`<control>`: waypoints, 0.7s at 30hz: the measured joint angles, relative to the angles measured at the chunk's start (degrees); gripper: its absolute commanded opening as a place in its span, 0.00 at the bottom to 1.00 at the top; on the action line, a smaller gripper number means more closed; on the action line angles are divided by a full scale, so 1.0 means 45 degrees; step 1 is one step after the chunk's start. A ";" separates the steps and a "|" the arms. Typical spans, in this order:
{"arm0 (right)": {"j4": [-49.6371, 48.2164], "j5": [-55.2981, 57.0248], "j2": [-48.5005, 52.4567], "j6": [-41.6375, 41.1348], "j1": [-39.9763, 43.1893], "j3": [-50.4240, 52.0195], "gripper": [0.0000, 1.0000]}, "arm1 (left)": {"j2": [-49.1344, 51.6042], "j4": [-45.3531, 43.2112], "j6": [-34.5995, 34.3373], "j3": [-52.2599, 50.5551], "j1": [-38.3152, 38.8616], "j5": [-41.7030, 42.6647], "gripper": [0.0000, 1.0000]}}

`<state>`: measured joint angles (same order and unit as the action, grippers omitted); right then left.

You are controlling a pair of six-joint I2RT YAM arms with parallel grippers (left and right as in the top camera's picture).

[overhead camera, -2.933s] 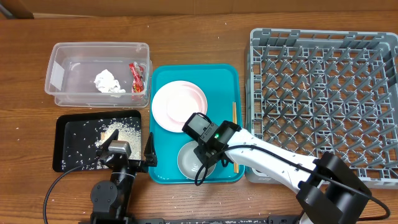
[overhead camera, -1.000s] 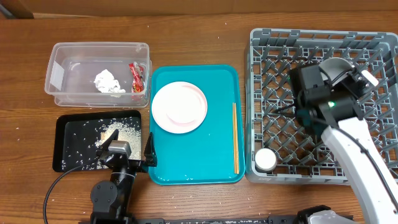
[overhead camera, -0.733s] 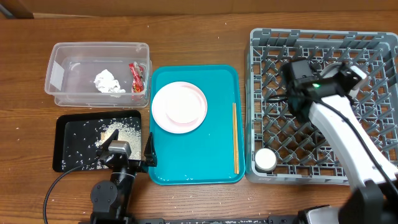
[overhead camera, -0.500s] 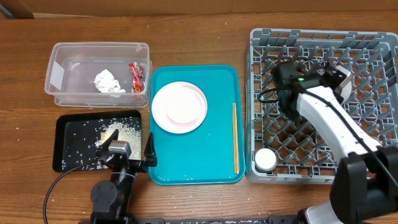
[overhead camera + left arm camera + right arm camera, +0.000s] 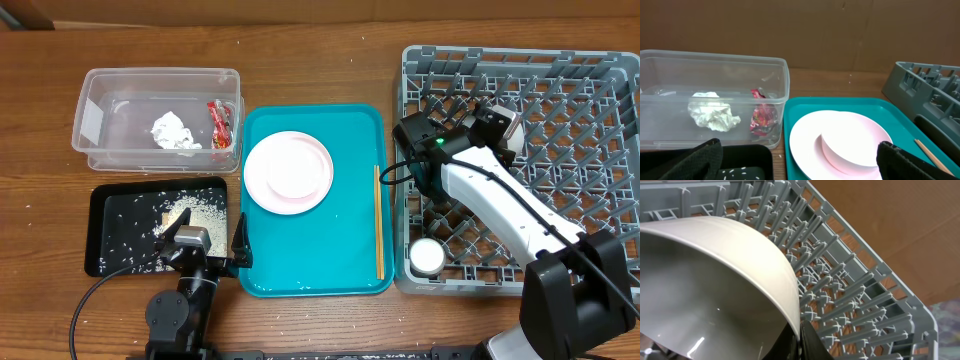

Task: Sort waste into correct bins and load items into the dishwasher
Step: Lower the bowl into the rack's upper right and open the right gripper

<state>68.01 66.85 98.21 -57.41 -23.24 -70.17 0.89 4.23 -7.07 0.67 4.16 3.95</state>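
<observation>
My right gripper (image 5: 492, 122) is over the left part of the grey dish rack (image 5: 600, 270). In the right wrist view it (image 5: 801, 341) is shut on the rim of the grey-white bowl (image 5: 715, 280), which is tilted on edge above the rack's pegs (image 5: 850, 280). A white cup (image 5: 428, 257) sits in the rack's near left corner. The pink-white plate (image 5: 289, 171) and chopsticks (image 5: 379, 222) lie on the teal tray (image 5: 330, 270). My left gripper (image 5: 205, 240) is open and empty at the black tray's near right corner. It also shows in the left wrist view (image 5: 802, 165).
The clear tub (image 5: 100, 120) holds the white napkin (image 5: 172, 131) and red wrapper (image 5: 219, 122). The black tray (image 5: 120, 250) holds rice scraps (image 5: 185, 212). In the left wrist view the tub (image 5: 670, 90), plate (image 5: 840, 145) and rack edge (image 5: 930, 95) lie ahead.
My right arm lifted the bowl off the teal tray, carried it over the rack, then moved left within the rack. The left arm has not moved.
</observation>
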 measured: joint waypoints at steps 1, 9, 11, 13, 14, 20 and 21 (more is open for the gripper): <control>0.0107 0.0005 0.0005 -0.0005 0.0000 0.0000 0.04 | 0.0000 0.0000 -0.0005 0.0000 0.0000 0.0000 1.00; 0.0797 0.0704 0.0015 -0.0078 0.0000 0.0000 0.04 | 0.0000 0.0000 -0.0005 0.0000 0.0000 0.0000 1.00; 0.0665 0.0913 0.0024 -0.0097 0.0039 0.0000 0.04 | 0.0000 0.0000 0.0000 0.0000 0.0000 0.0000 1.00; 0.0408 0.1073 0.0024 -0.0102 0.0180 0.0000 0.04 | 0.0000 0.0000 -0.0005 0.0000 0.0000 0.0000 1.00; 0.0248 0.1161 0.0024 -0.0092 0.0306 0.0000 0.04 | 0.0000 0.0000 0.0000 0.0000 0.0000 0.0000 1.00; -0.0544 0.1180 0.0024 0.0044 0.1525 0.0000 0.04 | 0.0000 0.0000 0.0000 0.0000 0.0000 0.0000 1.00; -0.0661 0.1132 0.0024 0.0112 0.1651 0.0000 0.04 | 0.0000 0.0005 0.0000 0.0000 0.0000 0.0000 1.00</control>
<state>65.04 71.94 98.32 -56.90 -15.81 -70.17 0.89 4.25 -7.07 0.67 4.16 3.95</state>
